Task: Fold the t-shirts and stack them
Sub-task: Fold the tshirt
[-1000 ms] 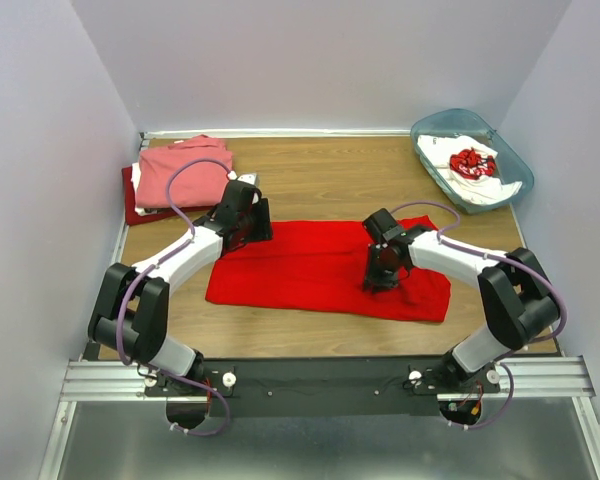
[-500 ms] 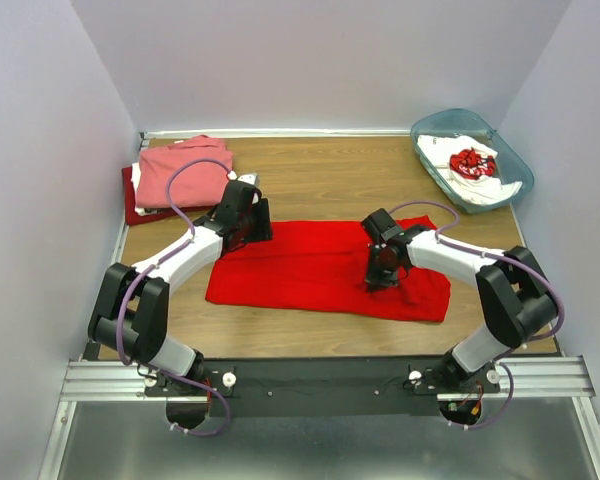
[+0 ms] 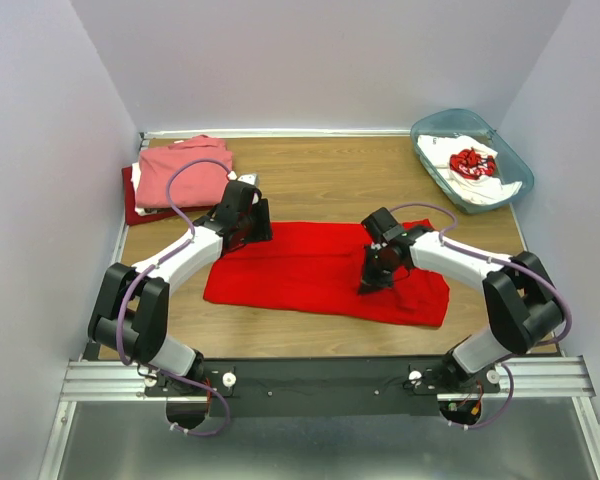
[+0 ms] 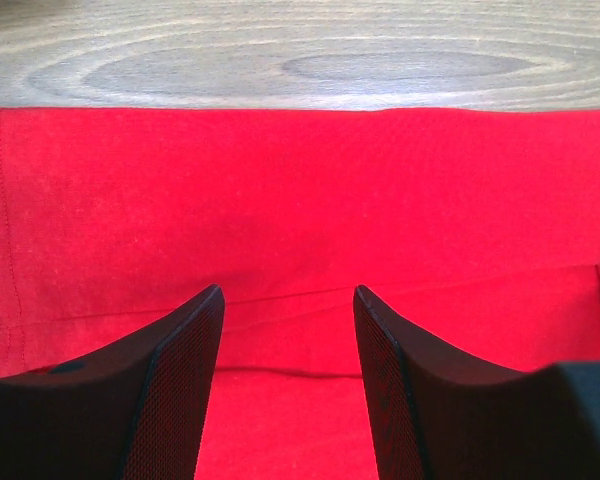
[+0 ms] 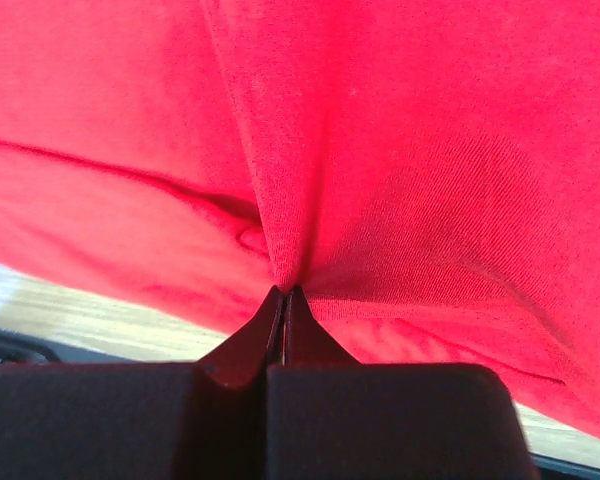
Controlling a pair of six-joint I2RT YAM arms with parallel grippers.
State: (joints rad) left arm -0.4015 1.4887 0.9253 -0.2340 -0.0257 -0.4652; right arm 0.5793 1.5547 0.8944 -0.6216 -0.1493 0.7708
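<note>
Right pincer (image 5: 283, 292) clamps tight on a pinched ridge of the bright red t-shirt (image 3: 300, 268), right of centre frame. Left pincer (image 4: 287, 295) hangs, jaws apart, over the shirt's upper-left edge. The shirt's long axis runs left to right across the worktop (image 3: 320, 185), stretching leftward from the right pincer toward the folded salmon-pink shirt (image 3: 183, 168) at upper left.

In your left wrist view the bottom edge cuts off the left gripper (image 4: 288, 300), and the bright red shirt (image 4: 300, 190) runs off both sides. Your right wrist view loses that shirt past 3 edges. At the counter's far left corner the salmon-pink shirt (image 3: 183, 170) covers most of the darker red shirt (image 3: 130, 205). At the far right corner, the print on the white shirt (image 3: 442, 152) is too small to read.
</note>
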